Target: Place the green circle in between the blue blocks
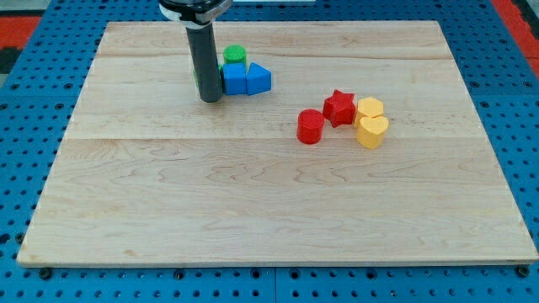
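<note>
My tip (210, 99), no pincer to report, touches blue blocks (245, 79), upper centre; green circle (234, 55) behind them.

Bright even light, soft short shadows beside blocks; sharp focus, no glare, no visible distortion
</note>
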